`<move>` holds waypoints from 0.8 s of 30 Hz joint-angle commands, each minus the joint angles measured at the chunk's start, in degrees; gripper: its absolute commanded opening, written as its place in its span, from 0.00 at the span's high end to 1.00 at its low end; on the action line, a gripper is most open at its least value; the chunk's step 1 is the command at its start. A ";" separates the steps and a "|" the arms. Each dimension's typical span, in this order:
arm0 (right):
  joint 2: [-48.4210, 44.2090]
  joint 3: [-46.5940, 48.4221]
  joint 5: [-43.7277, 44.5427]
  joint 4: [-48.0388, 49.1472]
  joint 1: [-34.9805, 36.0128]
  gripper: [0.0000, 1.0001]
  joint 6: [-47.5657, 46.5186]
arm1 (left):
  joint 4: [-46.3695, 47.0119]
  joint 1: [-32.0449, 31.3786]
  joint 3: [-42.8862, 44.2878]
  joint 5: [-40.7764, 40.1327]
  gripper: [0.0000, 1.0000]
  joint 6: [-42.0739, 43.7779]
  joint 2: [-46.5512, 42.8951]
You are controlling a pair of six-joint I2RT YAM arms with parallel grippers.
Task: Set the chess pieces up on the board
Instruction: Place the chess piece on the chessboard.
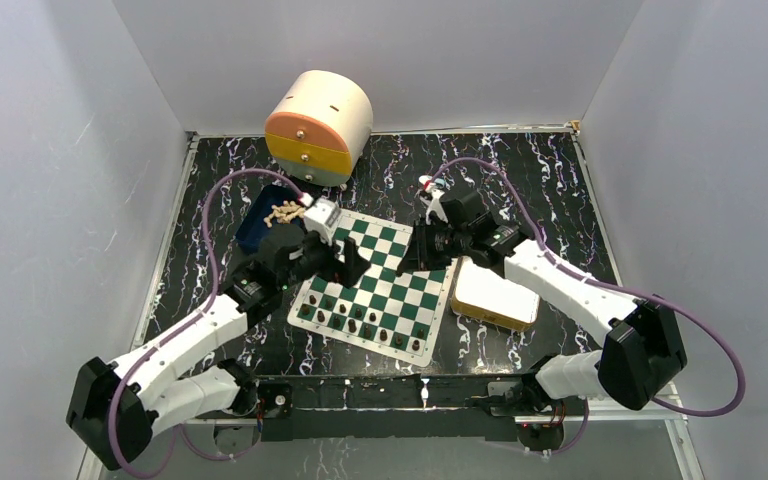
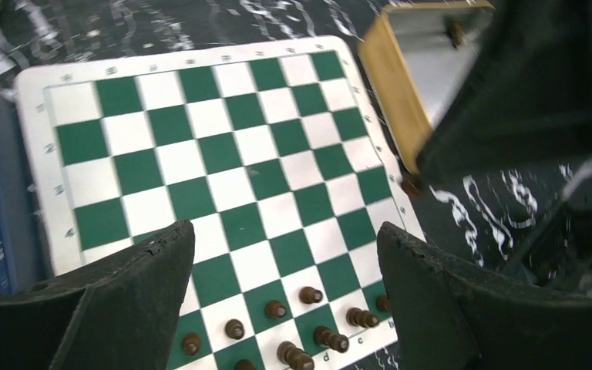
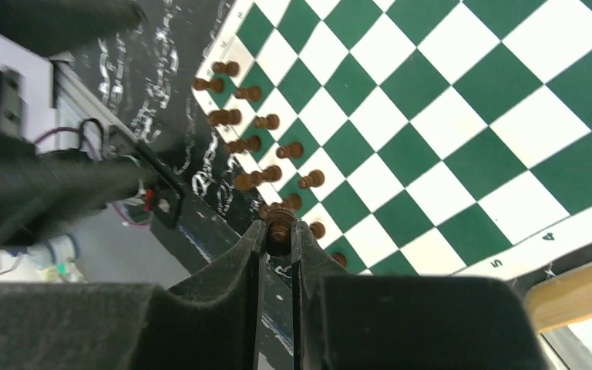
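- A flat green-and-white chequered board (image 1: 385,290) lies on the black marbled table (image 1: 520,170).
- Dark brown wooden chess pieces (image 1: 365,322) stand along its near rows.
- Pale beige wooden chess pieces (image 1: 285,212) lie heaped in a blue tray (image 1: 255,232) at the board's far left corner.
- The left gripper (image 1: 348,262) is over the board's left side, and the right gripper (image 1: 412,258) is over its far right edge.

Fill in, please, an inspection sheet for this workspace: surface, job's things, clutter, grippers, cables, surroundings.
Surface: black marbled table.
Job's things: green-and-white board lies flat; dark pieces stand on its near rows; pale pieces are heaped on a blue tray, off the board.
Clutter: round drawer cabinet behind the board; gold metal tin beside the board's right edge.
Grippers: left gripper open above the board; right gripper shut on a dark piece.
Cables: purple cables, one loop per arm; none seen lying on the board.
Surroundings: plain pale walls on three sides.
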 commanded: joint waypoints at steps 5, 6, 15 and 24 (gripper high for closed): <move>1.40 1.59 17.85 -6.10 8.97 0.85 -3.92 | 3.25 16.57 -0.88 9.95 0.13 -14.68 -3.78; 2.18 1.60 18.63 -6.30 9.86 0.85 -3.86 | 3.29 17.24 -1.38 9.59 0.12 -14.35 -4.68; 10.87 4.78 30.35 -9.77 19.53 0.85 -2.12 | -11.83 17.48 0.52 -17.15 0.10 -3.35 -9.40; 16.24 5.27 33.19 -6.12 24.55 0.84 -0.20 | -15.24 17.49 1.22 -29.07 0.10 -2.26 -14.39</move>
